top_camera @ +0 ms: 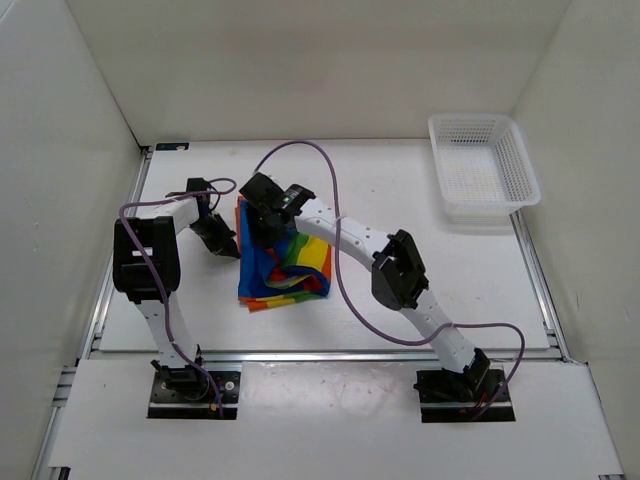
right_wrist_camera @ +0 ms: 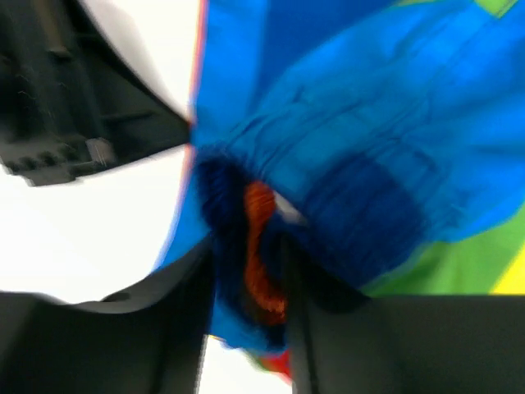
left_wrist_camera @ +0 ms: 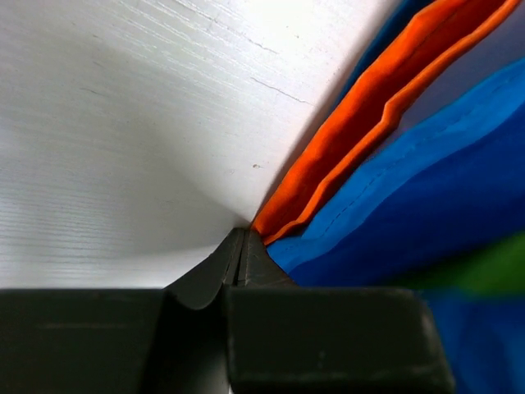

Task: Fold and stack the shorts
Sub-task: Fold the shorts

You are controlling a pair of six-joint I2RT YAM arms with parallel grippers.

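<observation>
Fold in hand, by my judgement; stacking not yet reached. Shorts (top_camera: 290, 268) lie on desk (top_camera: 480, 270) left of centre, between the arms, well apart from white basket (top_camera: 483, 165); layered and rumpled, blue uppermost at left, green, yellow and orange showing at right. Right fingers (right_wrist_camera: 123, 345) stand part open over a bunched blue-and-orange wad near the far-left corner; left fingers (left_wrist_camera: 213, 275) pressed together at the orange hem, whether cloth is caught I cannot tell. Next move calls for pinching the corner and carrying it across without dragging the lower layers.
</observation>
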